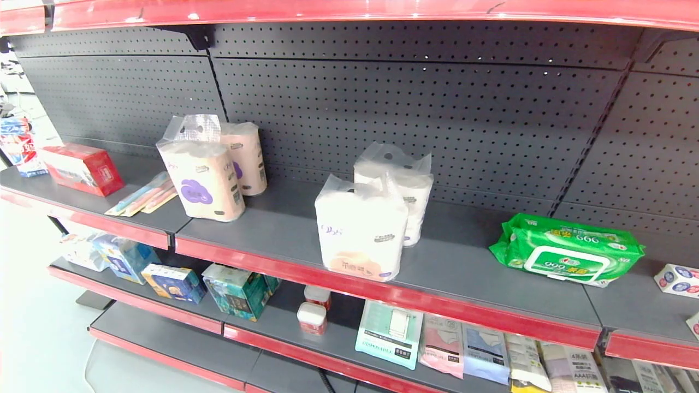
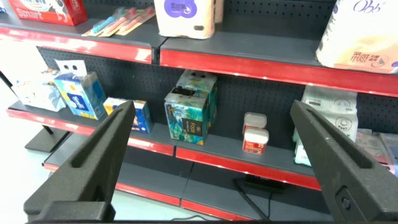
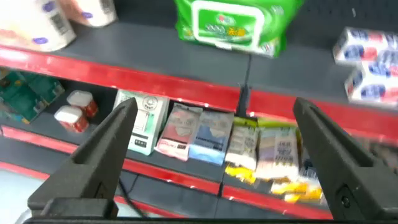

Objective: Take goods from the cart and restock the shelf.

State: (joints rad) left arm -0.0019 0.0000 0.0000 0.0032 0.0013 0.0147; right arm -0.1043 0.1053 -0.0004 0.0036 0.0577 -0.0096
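On the upper board of the shelf [image 1: 464,262], a red box [image 1: 82,169] lay at the far left, with toothbrushes [image 1: 142,196] just beside it. Next came two purple-printed roll packs [image 1: 205,174], then two white roll packs [image 1: 363,229], one behind the other. After a bare stretch lay a green wipes pack [image 1: 568,251], and small boxes [image 1: 677,279] sat at the right edge.

The left tool [image 2: 211,106] hung before the lower boards with its jaws spread wide and nothing between them. The right tool [image 3: 214,102] was likewise open and empty, in front of the flat packs below the wipes pack.

With both tools empty and facing stocked goods, the robot was probably between items. The next move likely called for turning to the cart to grasp a fresh item. The bare stretch beside the wipes pack looked like a fair spot for it.
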